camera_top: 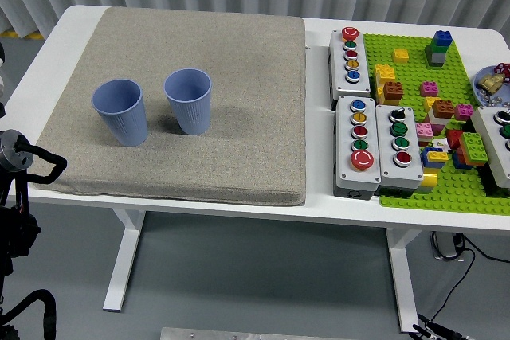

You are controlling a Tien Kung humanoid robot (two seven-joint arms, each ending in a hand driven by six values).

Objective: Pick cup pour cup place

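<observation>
While two blue ribbed cups [120,111] [189,100] stand upright on grey mat [239,77], left arm [20,161] waits at 9 o'clock off desk [319,205]; fingers' state can't tell.

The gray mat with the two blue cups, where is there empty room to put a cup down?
The gray mat is bare right of the two cups, up to the button boxes, and behind the cups. The green brick plate is crowded.
</observation>
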